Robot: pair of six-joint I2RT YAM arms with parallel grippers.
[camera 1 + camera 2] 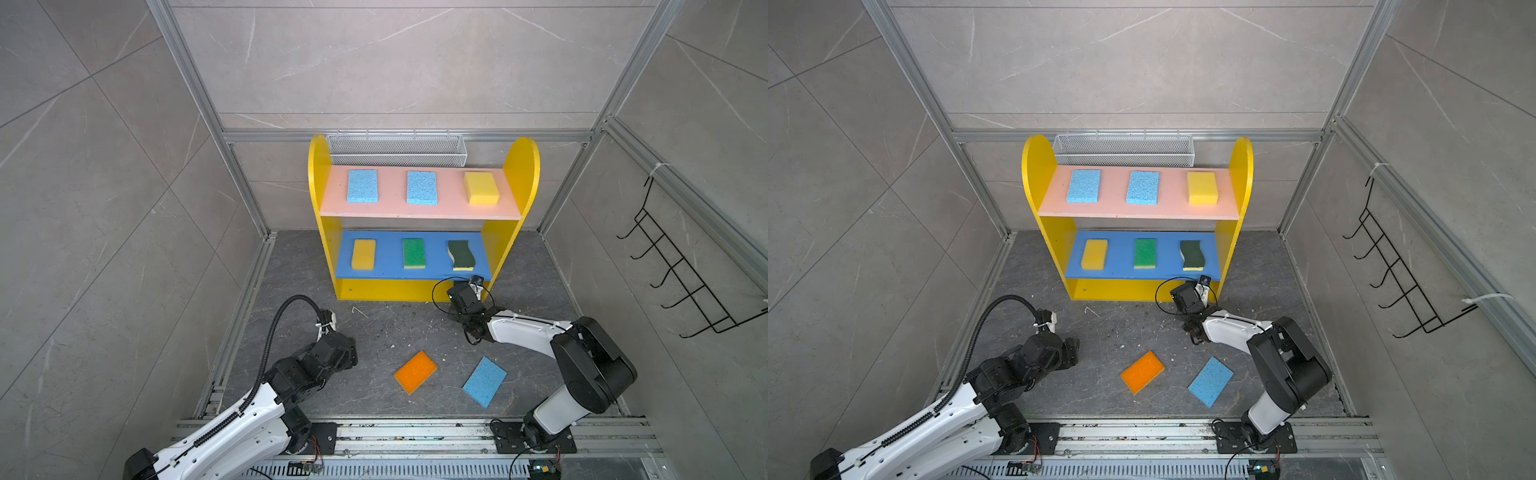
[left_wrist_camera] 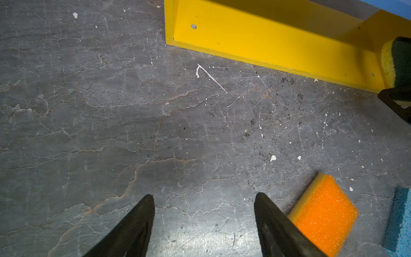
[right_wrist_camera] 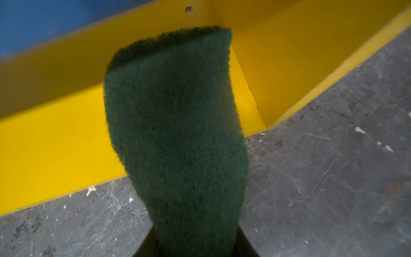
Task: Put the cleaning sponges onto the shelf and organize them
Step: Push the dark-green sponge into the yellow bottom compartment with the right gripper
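Note:
The shelf stands at the back. Its pink board carries two light blue sponges and a yellow one. On the blue board lie a yellow sponge, a green one and a dark-green wavy one. My right gripper is shut on another dark-green sponge, held at the right end of the yellow base tier. An orange sponge and a light blue sponge lie on the floor. My left gripper hangs open over bare floor, left of the orange sponge.
A white mesh basket hangs behind the shelf top. A black hook rack is fixed to the right wall. Aluminium rails run along the front edge, and frame posts line both sides of the grey floor.

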